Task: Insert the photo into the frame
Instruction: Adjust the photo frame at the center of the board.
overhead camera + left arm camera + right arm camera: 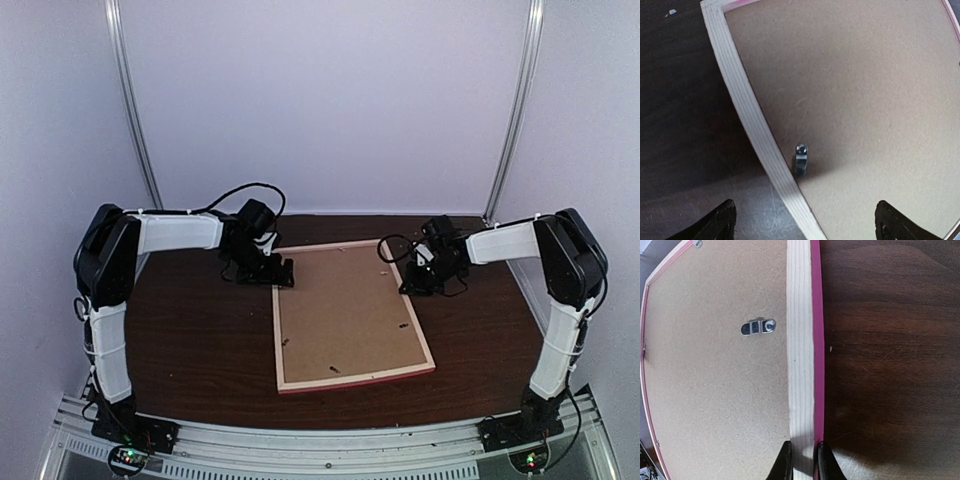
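Pink frame (pixel 355 378) lies face down in the middle of the dark wooden table (pixel 200 340), its pale wood back up and a thin pink edge showing along the lower and right rails. A brown backing board (pixel 345 310) fills the opening. The left gripper (pixel 283 272) hangs over the upper left corner of the frame with its fingers spread wide. In its own view they stand apart at the bottom, either side of the pale rail (pixel 747 115) and a small metal clip (pixel 800 157). The right gripper (pixel 410 284) sits at the upper right rail, nearly closed. Its wrist view shows the two fingertips (pixel 785 462) pinching that rail (pixel 800 340), just below a metal turn tab (pixel 758 327).
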Robot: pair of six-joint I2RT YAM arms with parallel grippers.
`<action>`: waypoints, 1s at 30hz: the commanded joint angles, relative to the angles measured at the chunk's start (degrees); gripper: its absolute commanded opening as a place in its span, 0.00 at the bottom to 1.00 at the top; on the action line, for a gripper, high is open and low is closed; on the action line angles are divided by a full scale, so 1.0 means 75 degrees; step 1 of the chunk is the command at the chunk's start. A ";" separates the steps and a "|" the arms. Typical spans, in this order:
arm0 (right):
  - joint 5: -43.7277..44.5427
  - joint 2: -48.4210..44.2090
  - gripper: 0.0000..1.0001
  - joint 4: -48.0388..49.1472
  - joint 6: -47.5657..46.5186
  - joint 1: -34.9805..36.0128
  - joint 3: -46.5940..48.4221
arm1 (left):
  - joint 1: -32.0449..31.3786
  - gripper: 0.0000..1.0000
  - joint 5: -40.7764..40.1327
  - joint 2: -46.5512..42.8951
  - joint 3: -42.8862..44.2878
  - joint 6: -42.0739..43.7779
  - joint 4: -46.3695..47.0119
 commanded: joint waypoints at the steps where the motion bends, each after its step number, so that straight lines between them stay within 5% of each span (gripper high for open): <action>1: 0.0233 0.0128 0.00 -0.0062 0.1019 0.0430 -0.0873 | 0.0040 0.97 -0.0369 0.0492 0.0847 0.0007 -0.0044; 14: 0.0875 -0.0705 0.00 0.0150 0.1499 0.0917 -0.1995 | 0.0382 0.94 -0.0755 0.1283 0.1799 0.0039 -0.0171; 24: 0.1091 -0.0628 0.21 -0.0223 0.1101 0.0922 -0.1658 | 0.0397 0.94 -0.0611 0.1442 0.1867 0.0057 -0.0171; 30: 0.1142 -0.0472 0.21 -0.0180 0.1049 0.0910 -0.1516 | 0.0397 0.92 -0.0386 0.1471 0.1786 0.0037 -0.0183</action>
